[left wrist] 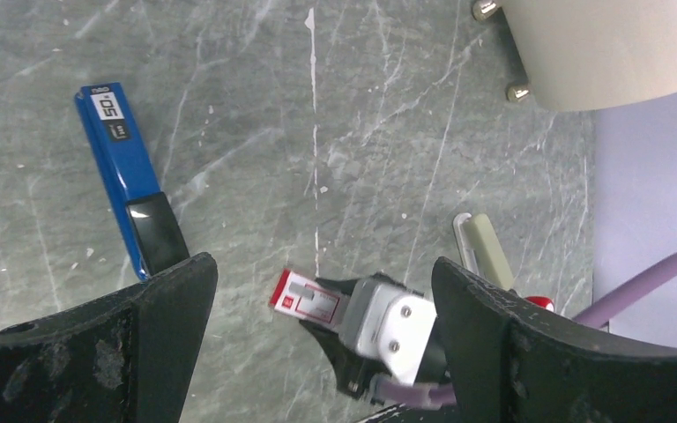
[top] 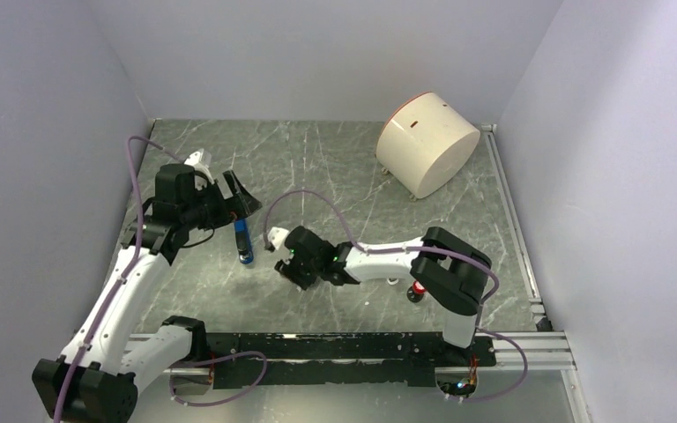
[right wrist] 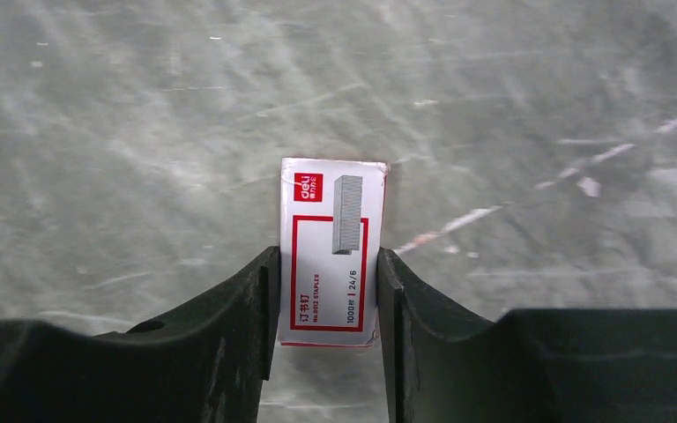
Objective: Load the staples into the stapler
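The staples box (right wrist: 331, 251), white with a red frame, lies flat on the grey marble table. My right gripper (right wrist: 326, 257) is shut on it, one finger pressed against each long side. In the left wrist view the same staples box (left wrist: 307, 300) sticks out of the right gripper's tip. The blue stapler (left wrist: 126, 181) lies closed on the table, up and to the left of that box. From above, the stapler (top: 245, 242) sits just in front of my left gripper (left wrist: 323, 266), which hangs open above the table with nothing between its fingers.
A cream cylindrical container (top: 427, 141) lies tipped at the back right. A beige-olive bar (left wrist: 492, 251) and a red-capped knob (top: 419, 289) rest by the right arm. Lilac walls close in three sides, and a metal rail (top: 511, 220) runs along the right edge.
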Controlling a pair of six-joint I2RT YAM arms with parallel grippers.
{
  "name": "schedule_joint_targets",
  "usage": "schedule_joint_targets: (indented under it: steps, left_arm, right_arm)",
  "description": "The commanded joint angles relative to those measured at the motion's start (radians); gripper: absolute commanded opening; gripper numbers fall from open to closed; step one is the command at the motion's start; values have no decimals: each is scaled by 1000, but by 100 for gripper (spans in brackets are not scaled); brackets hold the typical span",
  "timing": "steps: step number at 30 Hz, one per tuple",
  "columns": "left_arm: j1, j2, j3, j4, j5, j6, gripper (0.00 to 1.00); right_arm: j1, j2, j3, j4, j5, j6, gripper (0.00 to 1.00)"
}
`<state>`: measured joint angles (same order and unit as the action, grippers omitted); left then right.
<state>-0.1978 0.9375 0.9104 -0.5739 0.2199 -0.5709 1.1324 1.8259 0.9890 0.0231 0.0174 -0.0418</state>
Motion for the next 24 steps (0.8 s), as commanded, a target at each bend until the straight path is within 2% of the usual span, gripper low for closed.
schedule_joint_targets:
  steps: [1,7,12,15,17,20,24]
  left_arm:
    - [9,53,-11,81,83,4,96]
    - [9,179,20,94,128,20,97]
    - [9,277,9,190,214,0,95]
    - [8,344,19,215,225,-11,94]
    - [8,386,27,237,231,-27,92]
    - [8,434,31,276,225,-51,85]
    - [6,481,27,295,169,-69,72]
  right_arm:
    - [-87,24,44,-105,-68,-85,42]
    - [-230,98,122,-164,-191,-245,42]
    - [-310,154,198,-232,-302,-447,43]
    - [-348,188,259,-274,-339,-515,50]
    - [-363,208,289,-297,-361,-549,58]
    - [-371,229,326,-353,-377,-562,65]
    - [-386,211,307,-350,-403,-544,66]
